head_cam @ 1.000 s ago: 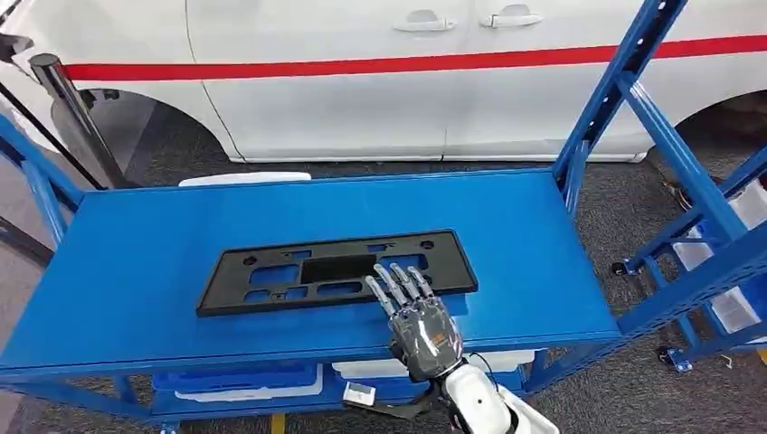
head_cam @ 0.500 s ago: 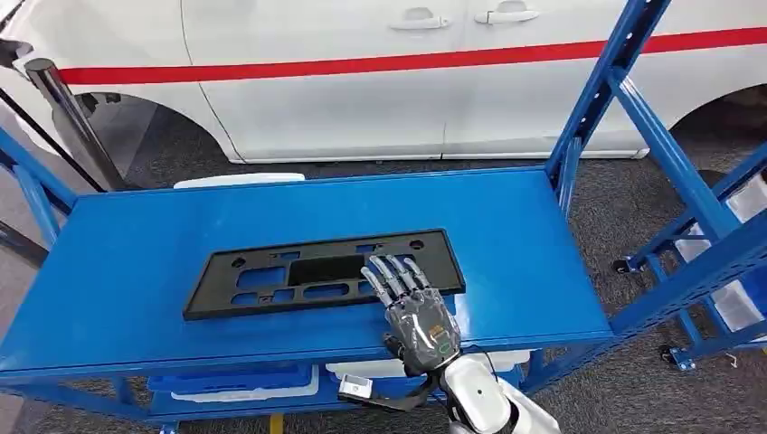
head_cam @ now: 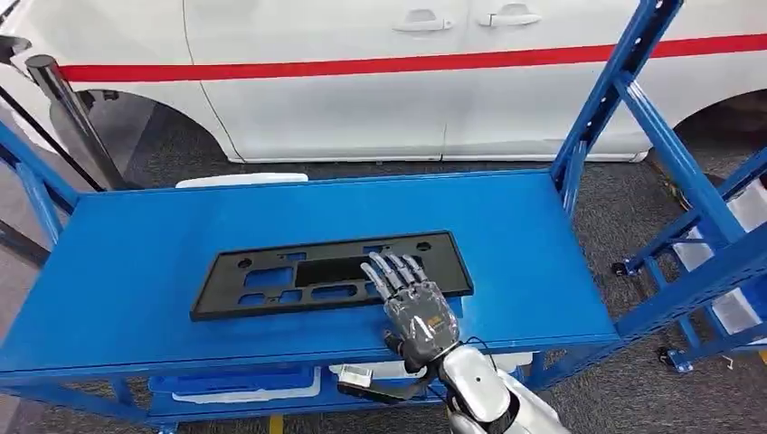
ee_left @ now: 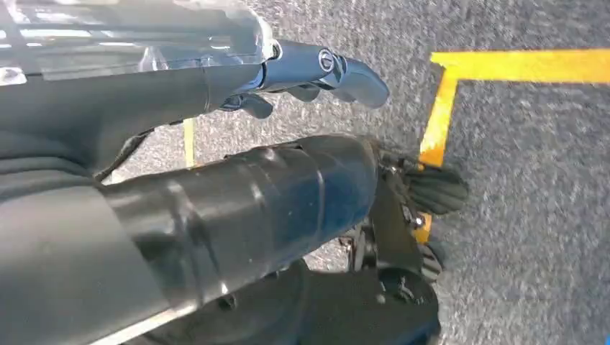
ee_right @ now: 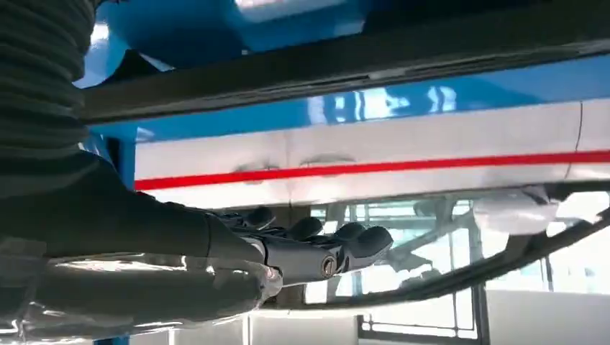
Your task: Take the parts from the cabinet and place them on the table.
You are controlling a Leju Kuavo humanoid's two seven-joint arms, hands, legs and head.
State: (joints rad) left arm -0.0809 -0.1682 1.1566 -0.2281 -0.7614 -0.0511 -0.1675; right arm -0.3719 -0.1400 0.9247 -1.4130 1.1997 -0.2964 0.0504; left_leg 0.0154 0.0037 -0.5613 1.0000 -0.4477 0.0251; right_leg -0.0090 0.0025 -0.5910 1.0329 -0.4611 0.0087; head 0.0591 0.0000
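right hand (head_cam: 414,303), fingers apart and in the air above the black plate (head_cam: 330,272) at frame centre, may skid it along the blue desk (head_cam: 136,271).

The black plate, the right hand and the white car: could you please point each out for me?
black plate (head_cam: 271,280): head view, on its left half.
right hand (head_cam: 416,312): head view, back of the hand.
white car (head_cam: 344,108): head view, on its door panel.
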